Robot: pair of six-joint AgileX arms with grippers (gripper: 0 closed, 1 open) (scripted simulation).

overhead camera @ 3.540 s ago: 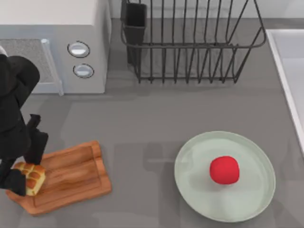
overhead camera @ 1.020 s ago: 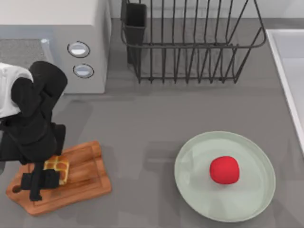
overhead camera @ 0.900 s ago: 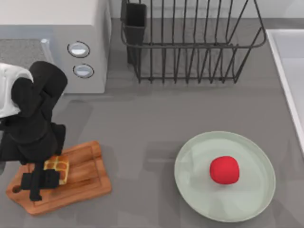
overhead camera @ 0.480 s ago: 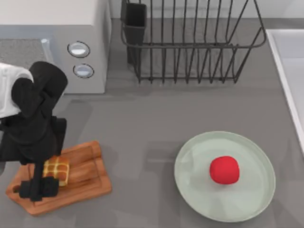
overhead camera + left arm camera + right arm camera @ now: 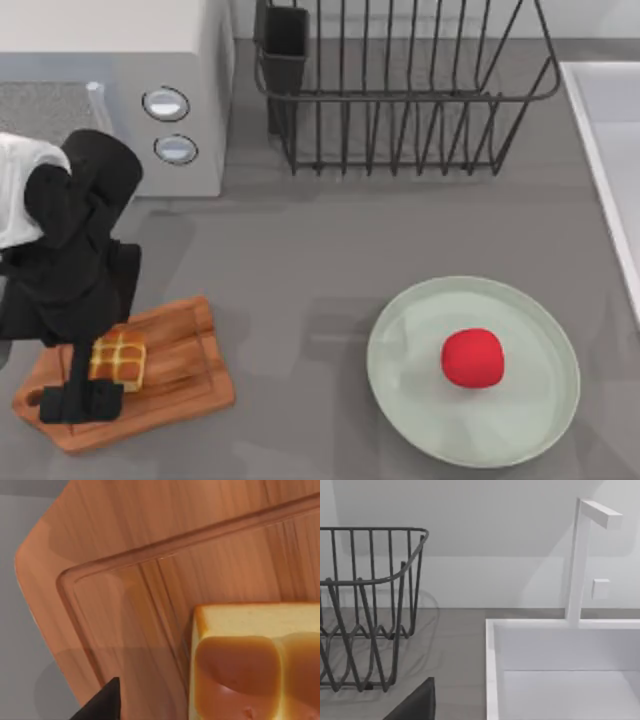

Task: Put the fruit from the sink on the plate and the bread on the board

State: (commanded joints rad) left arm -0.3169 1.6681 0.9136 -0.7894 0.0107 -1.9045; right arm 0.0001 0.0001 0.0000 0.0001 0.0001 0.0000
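Left gripper (image 5: 95, 385) sits over the board (image 5: 175, 375) at the counter's (image 5: 300, 260) left, fingers parted wider than the bread (image 5: 118, 360), which lies flat on the board. Fruit (image 5: 472, 357) rests on the plate (image 5: 400, 350). Sink (image 5: 560, 670) at the right edge. Right gripper's finger state: cannot tell.

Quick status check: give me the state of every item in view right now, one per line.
fruit: resting on the plate, near its middle.
plate: flat on the counter, holding the fruit.
bread: lying on the board, upright.
board: flat on the counter, holding the bread.
sink: nothing seen inside.
left gripper: open, over the board beside the bread.
dish rack: upright, nothing seen inside.
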